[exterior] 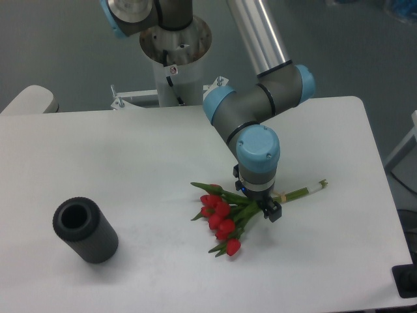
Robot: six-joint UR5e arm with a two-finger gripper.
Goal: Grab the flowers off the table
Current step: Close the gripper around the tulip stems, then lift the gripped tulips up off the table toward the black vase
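Note:
The flowers (223, 218) lie on the white table (163, 169), right of centre. They are a bunch of red tulip buds with green leaves. Their long green stems (303, 191) run up to the right and end in a pale band. My gripper (262, 206) points straight down over the stems just behind the leaves, low at the table. One black finger (273, 212) shows on the near side of the stems. The other finger is hidden behind the wrist and leaves. The jaws look spread to either side of the stems, and the bunch rests on the table.
A dark grey hollow cylinder (85, 230) stands upright at the front left. The robot's base column (174, 65) stands at the table's back edge. The table's right edge runs close to the stem ends.

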